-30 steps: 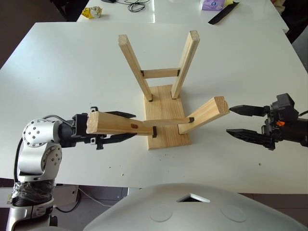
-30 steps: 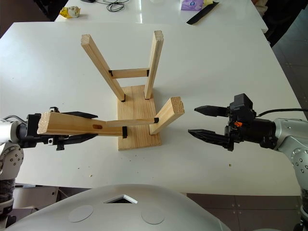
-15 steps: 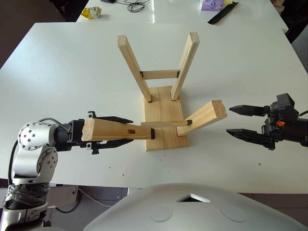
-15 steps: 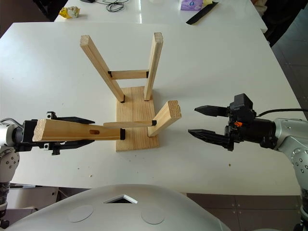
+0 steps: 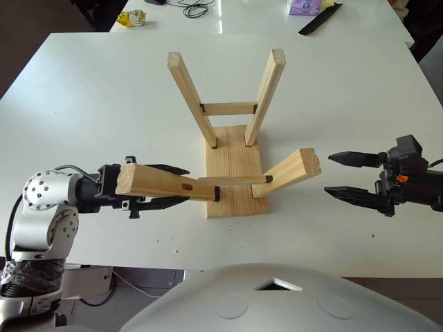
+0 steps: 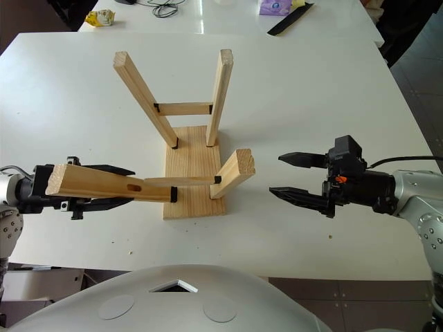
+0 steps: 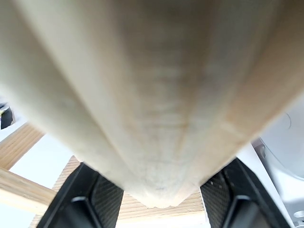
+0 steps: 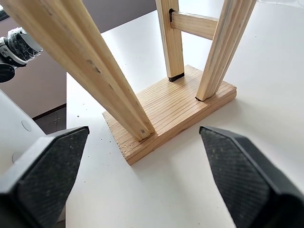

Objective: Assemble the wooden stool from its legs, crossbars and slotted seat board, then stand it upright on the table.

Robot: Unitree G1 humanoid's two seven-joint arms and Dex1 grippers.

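Left tool (image 5: 173, 185): clenched on the left leg (image 5: 142, 180) at the near left of the worktop (image 5: 90, 90); its fingers (image 7: 104, 194) sit on either side of the wood.
Right tool (image 5: 329, 173): released, jaws spread wide, at the near right, tips pointing at the right leg (image 5: 287, 173) but apart from it.
Near frame: left leg and right leg are joined by the near crossbar (image 5: 235, 180). The frame leans steeply toward the robot, with its lower ends over the near end of the board (image 5: 235, 145). Whether those ends sit in slots I cannot tell.
Board: lies flat mid-worktop, slotted face up.
Far frame: the far legs (image 5: 190, 97) stand in the board's far end, splayed slightly apart and tied by the far crossbar (image 5: 228, 108).
Done: both leg-and-crossbar frames are built, and the far one looks seated.
Left: by my reading, the near frame must be tipped upright and pressed into the board. The stool, now legs-up, must then be turned over onto its feet.
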